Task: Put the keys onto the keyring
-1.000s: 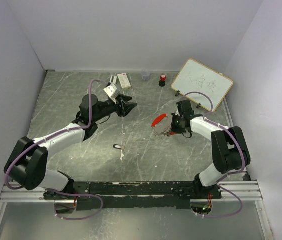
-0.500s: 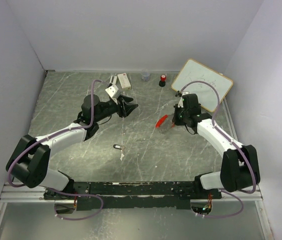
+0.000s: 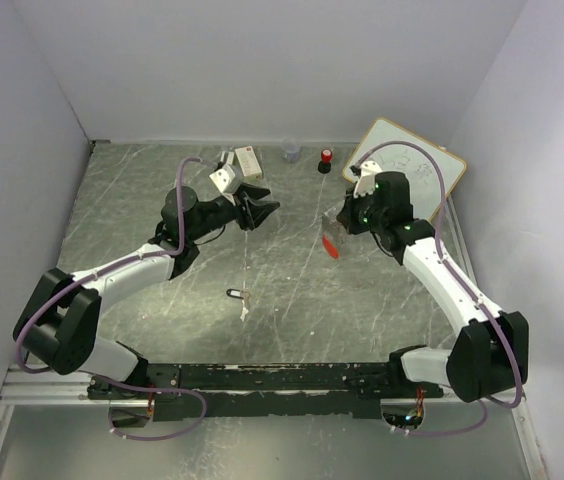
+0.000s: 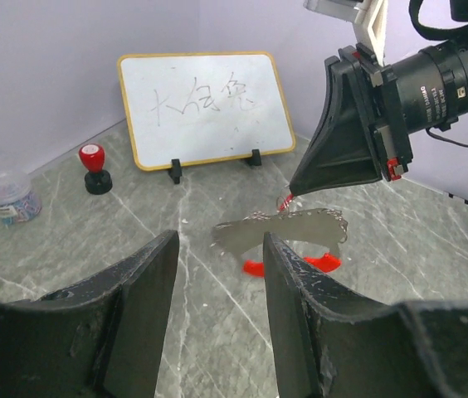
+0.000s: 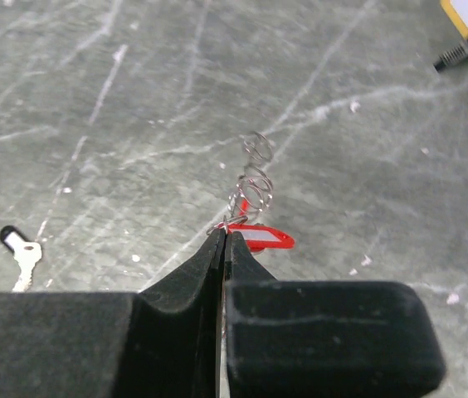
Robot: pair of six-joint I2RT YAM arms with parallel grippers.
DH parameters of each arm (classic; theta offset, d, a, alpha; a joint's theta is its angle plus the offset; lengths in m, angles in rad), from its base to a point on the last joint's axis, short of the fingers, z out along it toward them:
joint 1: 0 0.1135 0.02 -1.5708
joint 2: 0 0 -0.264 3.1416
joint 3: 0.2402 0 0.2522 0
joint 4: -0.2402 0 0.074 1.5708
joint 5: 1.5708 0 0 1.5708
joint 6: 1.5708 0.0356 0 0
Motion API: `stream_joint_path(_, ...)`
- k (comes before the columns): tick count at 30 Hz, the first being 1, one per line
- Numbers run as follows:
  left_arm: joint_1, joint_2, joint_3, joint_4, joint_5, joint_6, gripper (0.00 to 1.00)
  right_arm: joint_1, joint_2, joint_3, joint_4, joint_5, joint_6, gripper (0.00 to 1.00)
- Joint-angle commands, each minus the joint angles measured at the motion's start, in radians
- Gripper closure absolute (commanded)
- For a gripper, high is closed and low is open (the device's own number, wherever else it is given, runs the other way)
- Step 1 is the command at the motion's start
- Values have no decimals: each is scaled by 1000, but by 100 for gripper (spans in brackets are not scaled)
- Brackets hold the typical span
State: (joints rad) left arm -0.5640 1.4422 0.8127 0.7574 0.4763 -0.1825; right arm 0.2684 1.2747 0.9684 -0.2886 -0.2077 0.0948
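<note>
You had the right gripper (image 5: 224,234) clenched on the keyring (image 5: 260,239), which hung from its tips above the table (image 5: 134,83). The left gripper (image 4: 217,257) stood released, empty. No key was threaded yet. The black key (image 5: 17,245) lay on the table in the top and right wrist views; the left wrist view omitted it.

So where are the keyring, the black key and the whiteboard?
keyring (image 5: 267,239): right wrist view, on its red plastic tag.
black key (image 3: 231,293): top external view, on its black head.
whiteboard (image 4: 205,104): left wrist view, on its white writing face.
</note>
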Motion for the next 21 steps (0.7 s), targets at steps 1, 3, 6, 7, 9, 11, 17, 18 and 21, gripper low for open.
stream_joint_path(1, -9, 13, 34, 63, 57, -10, 44, 15, -45, 26, 116, -142, -63, 100)
stream_joint_path(3, -10, 10, 26, 74, 64, -12, 44, 22, -48, 54, 139, -183, -83, 100)
stream_joint_path(6, -13, 6, 8, 87, 69, -16, 44, 35, -50, 62, 177, -257, -105, 100)
stream_joint_path(7, -14, 5, 1, 87, 71, -17, 44, 39, -50, 65, 187, -276, -112, 100)
stream_joint_path(9, -18, 0, -11, 88, 65, -15, 44, 44, -49, 66, 214, -312, -112, 100)
stream_joint_path(11, -24, -6, -23, 81, 51, -1, 44, 49, -48, 66, 243, -355, -103, 100)
stream_joint_path(17, -53, -37, -34, 8, -27, 68, 44, 104, -36, 91, 263, -365, -94, 100)
stream_joint_path(18, -58, -42, -34, -5, -40, 79, 44, 116, -33, 97, 259, -363, -97, 100)
stream_joint_path(21, -73, -48, -23, -38, -69, 106, 44, 155, -24, 116, 244, -347, -108, 100)
